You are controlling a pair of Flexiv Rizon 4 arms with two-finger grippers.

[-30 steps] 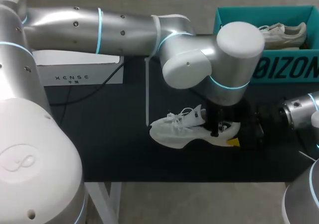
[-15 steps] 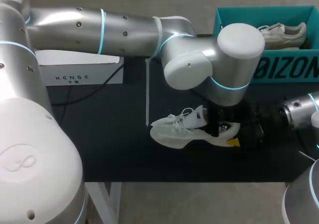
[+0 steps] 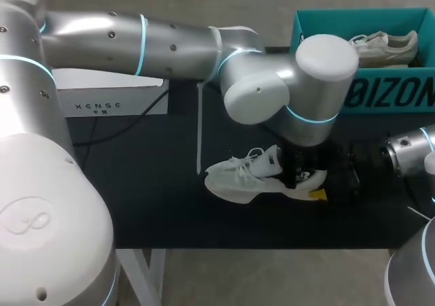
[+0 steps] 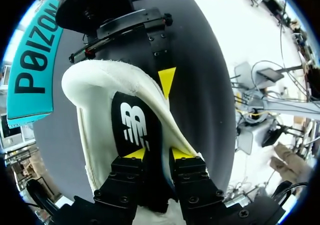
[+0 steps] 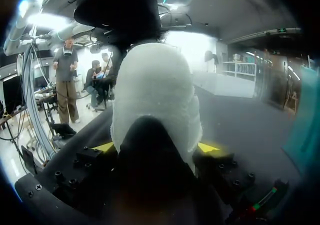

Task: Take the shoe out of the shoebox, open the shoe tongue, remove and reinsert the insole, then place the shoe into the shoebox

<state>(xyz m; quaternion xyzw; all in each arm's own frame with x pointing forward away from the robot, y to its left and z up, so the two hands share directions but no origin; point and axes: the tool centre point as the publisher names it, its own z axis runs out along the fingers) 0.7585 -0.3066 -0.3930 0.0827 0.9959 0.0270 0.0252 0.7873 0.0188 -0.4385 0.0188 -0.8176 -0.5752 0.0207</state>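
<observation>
The white sneaker (image 3: 238, 183) is lying on the black surface (image 3: 149, 183) at frame centre, right fingers (image 5: 207, 147) clamping its heel, left fingers (image 4: 182, 157) pinching the black insole (image 4: 135, 127). The teal shoebox (image 3: 387, 95) is sitting upper right, a white box (image 3: 109, 98) upper left.

The shoe (image 3: 238, 180) on the surface (image 3: 149, 183), the shoebox (image 3: 387, 92) behind.
From the shoe, the shoebox stands at 1 o'clock; the right gripper (image 5: 156, 147) is at 3 o'clock, at the heel; the left gripper (image 4: 157, 152) is over it.
</observation>
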